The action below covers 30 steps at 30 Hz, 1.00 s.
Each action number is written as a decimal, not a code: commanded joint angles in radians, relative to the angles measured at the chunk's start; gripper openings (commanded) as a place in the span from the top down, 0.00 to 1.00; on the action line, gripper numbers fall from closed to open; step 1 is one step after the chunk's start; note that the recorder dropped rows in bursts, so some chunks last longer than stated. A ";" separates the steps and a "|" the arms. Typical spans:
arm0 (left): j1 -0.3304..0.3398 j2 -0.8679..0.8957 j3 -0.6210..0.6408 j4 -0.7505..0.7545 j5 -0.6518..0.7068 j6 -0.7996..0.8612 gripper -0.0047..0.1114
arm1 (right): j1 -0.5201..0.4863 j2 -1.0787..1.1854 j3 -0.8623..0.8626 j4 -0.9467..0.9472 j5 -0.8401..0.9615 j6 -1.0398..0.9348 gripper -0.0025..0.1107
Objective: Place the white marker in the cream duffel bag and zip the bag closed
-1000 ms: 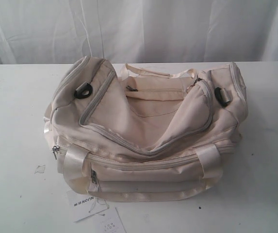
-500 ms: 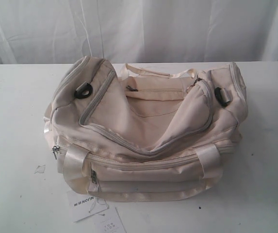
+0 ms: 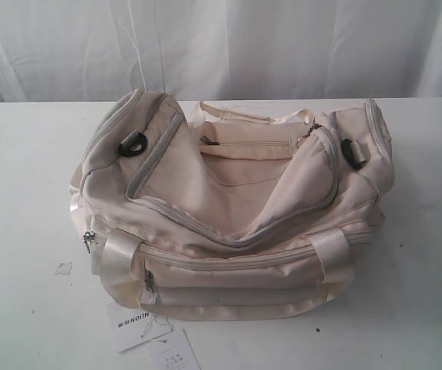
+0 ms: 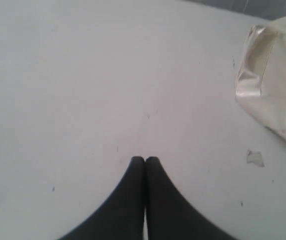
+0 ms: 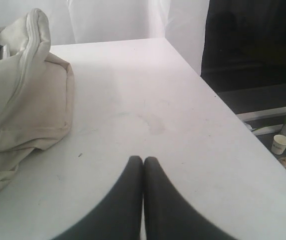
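The cream duffel bag (image 3: 232, 208) lies on the white table (image 3: 20, 193) in the exterior view, its grey top zipper (image 3: 228, 231) running closed across the sagging top. No white marker shows in any view. Neither arm appears in the exterior view. My left gripper (image 4: 144, 160) is shut with nothing between its black fingers, over bare table, with a corner of the bag (image 4: 275, 95) off to one side. My right gripper (image 5: 143, 160) is also shut and empty above the table, the bag's end (image 5: 20, 95) lying apart from it.
Paper tags (image 3: 147, 327) lie at the bag's front by the near table edge. A small scrap (image 3: 64, 268) sits left of the bag. A white curtain (image 3: 221, 46) hangs behind. Beyond the table's edge (image 5: 217, 95), the right wrist view shows a cup (image 5: 280, 144) lower down.
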<state>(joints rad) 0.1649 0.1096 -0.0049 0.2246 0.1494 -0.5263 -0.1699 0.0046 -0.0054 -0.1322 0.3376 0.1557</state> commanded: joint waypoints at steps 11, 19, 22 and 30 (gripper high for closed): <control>0.002 -0.002 0.005 -0.089 0.115 0.343 0.96 | -0.010 -0.005 0.005 0.004 -0.003 0.003 0.98; 0.002 -0.002 0.005 -0.089 0.105 0.343 0.96 | -0.010 -0.005 0.005 0.004 -0.003 0.003 0.98; 0.002 -0.002 0.005 -0.089 0.105 0.343 0.96 | -0.010 -0.005 0.005 0.004 -0.003 0.003 0.98; 0.002 -0.002 0.005 -0.089 0.114 0.343 0.96 | -0.010 -0.005 0.005 0.004 -0.003 0.003 0.98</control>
<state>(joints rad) 0.1649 0.1096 -0.0024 0.1471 0.2564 -0.1839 -0.1699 0.0046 -0.0054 -0.1300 0.3376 0.1557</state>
